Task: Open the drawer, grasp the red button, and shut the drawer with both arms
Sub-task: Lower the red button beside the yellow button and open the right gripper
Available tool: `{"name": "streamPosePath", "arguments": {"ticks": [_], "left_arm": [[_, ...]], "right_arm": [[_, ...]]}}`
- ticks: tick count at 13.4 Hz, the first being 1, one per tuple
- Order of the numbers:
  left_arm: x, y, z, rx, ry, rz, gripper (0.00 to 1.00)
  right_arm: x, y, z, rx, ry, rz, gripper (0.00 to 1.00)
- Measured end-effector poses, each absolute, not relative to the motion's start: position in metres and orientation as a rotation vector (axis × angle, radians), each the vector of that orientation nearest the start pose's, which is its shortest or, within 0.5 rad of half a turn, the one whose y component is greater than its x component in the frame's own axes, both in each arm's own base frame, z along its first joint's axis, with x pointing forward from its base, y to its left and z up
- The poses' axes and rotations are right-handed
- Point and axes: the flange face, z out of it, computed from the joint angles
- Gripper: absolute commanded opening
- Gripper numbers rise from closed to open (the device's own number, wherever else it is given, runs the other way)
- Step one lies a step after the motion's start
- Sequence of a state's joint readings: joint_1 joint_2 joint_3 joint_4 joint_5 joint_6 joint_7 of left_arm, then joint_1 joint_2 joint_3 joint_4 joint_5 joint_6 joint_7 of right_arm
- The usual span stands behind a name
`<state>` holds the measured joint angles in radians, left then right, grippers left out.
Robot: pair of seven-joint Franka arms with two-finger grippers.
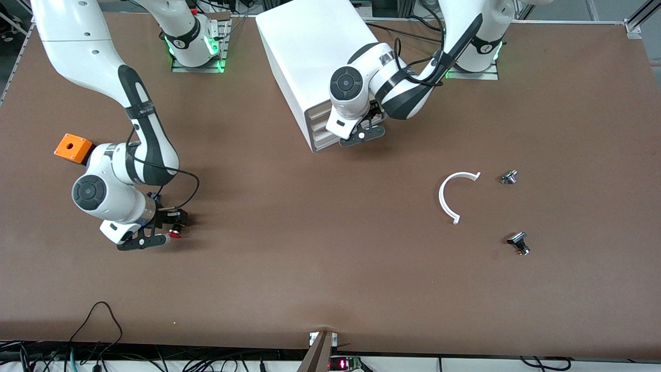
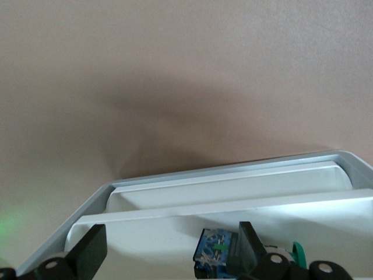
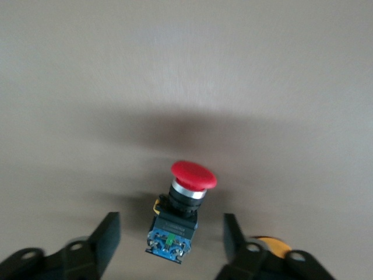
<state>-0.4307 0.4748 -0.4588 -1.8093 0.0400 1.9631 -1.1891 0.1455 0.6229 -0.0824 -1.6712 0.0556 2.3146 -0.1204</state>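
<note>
the red-capped button (image 3: 180,216) lies on the table below the right gripper's (image 3: 169,239) spread, released jaws; the left gripper (image 2: 166,248), also spread, is at the drawer unit (image 1: 310,57).

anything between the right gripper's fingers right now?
No: the red button sits below the open right gripper's fingers, apart from both. Right wrist view shows it.

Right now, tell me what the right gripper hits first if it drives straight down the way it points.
Most likely the button: it lies on the table below the open fingers of the right gripper, red cap pointing away. Height above it is unclear.
</note>
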Motion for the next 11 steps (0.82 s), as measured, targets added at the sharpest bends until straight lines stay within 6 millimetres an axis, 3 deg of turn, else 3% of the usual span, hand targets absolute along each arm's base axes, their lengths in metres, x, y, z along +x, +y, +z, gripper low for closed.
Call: {"name": "streamPosePath", "arguments": {"ticks": [4,6,8,11], "left_arm": [[0.405,-0.462,0.287,-2.935,-0.449,0.426,0.99],[0.418,-0.451,0.296,-2.937,-0.485,0.417,0.99],[0.447,-0.424,0.315,-2.945,-0.5,0.414,0.99],[0.504,-0.362,0.368,-2.979,-0.426,0.423,0.99]], "right_arm": [[0.685,0.057,0.323,-3.121,-0.265,-0.16,1.0],[0.68,0.06,0.36,-3.113,-0.274,-0.17,1.0],[0.673,0.062,0.395,-3.106,-0.281,-0.138,1.0],[0.661,0.063,0.454,-3.1,-0.28,-0.042,1.0]]}}
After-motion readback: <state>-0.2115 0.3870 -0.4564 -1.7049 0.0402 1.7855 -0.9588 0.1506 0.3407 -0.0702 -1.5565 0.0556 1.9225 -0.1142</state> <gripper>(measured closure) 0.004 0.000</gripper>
